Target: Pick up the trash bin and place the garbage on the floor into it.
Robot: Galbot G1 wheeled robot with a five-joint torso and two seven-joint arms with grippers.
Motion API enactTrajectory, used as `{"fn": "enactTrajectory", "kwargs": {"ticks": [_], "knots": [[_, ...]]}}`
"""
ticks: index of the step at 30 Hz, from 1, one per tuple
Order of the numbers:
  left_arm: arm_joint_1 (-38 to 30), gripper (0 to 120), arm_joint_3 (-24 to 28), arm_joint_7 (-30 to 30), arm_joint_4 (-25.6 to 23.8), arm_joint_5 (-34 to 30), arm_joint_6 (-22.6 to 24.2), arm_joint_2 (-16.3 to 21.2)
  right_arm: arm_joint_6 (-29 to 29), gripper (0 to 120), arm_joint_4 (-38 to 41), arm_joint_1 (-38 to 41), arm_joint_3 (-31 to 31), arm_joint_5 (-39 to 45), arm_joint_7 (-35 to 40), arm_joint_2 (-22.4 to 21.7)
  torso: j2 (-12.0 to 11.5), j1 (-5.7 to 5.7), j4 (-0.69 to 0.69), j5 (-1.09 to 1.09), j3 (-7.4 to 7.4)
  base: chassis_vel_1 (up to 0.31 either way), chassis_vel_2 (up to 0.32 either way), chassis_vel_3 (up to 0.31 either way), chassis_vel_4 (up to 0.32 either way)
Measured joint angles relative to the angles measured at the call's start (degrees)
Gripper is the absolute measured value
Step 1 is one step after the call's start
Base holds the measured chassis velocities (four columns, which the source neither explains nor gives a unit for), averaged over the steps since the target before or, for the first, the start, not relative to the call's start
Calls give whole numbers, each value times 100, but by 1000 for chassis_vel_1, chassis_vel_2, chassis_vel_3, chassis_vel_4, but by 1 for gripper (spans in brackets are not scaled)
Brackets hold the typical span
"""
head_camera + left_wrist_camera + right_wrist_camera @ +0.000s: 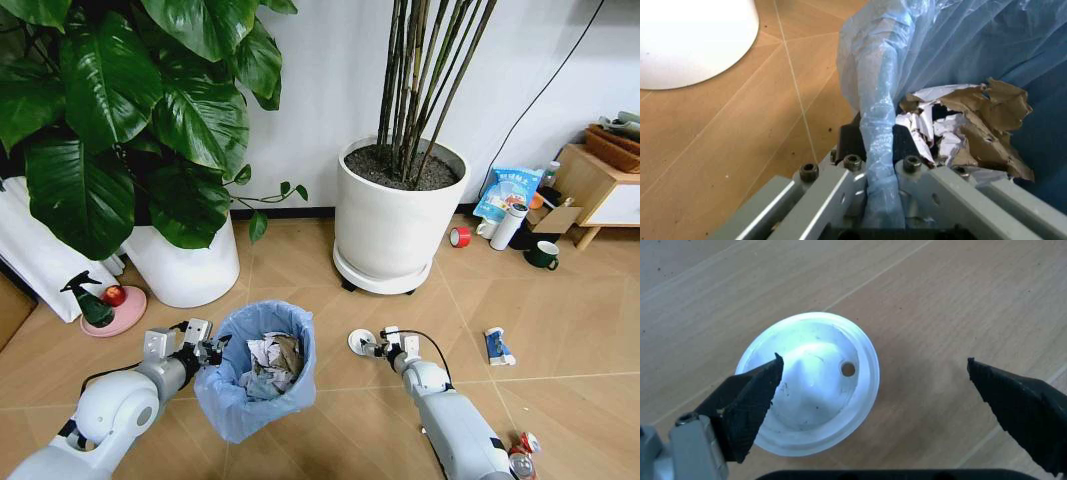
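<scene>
- The left gripper [208, 350] is clamped on the rim of the small round trash bin lined with crinkly light blue plastic [262, 372]; in the left wrist view its fingers [907, 172] pinch the bag-covered rim [875, 150] between them.
- The bin sits low in front of the robot, between the two arms; whether it touches the light brown wood-look floor [300, 270] cannot be told.
- Inside the bin lie crumpled white paper and torn brown paper scraps [967, 130].
- The right gripper [372, 346] is low over the floor with its jaws spread wide and holding nothing; in the right wrist view one black pad [750, 405] overlaps the edge of a white round plastic lid with a small hole [815, 382], the other pad stands well clear over bare floor.
- The lid [358, 341] lies on the floor just right of the bin.
- A blue packet [497, 346] lies farther right, and a small red-silver can [522, 455] lies beside the right arm near the lower edge.
- Behind stand a large white planter with bamboo-like stems [398, 215] and a white pot with a broad-leaved plant [185, 262].
</scene>
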Motion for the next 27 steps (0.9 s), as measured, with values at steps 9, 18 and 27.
{"fn": "enactTrajectory", "kwargs": {"ticks": [9,18,27], "knots": [[-19,0,14,-10,11,0,0,-18,6,99,-273,126,45,-99,2,70,0,0,0,0,0,0,0,0,0],[-9,0,12,-25,15,14,0,-54,22,99,-481,229,97,-179,1,126,0,0,0,0,0,0,0,0,0],[-14,0,27,-38,15,23,4,-65,23,99,-668,324,176,-208,-33,154,0,0,0,-1,-1,0,0,0,0]]}}
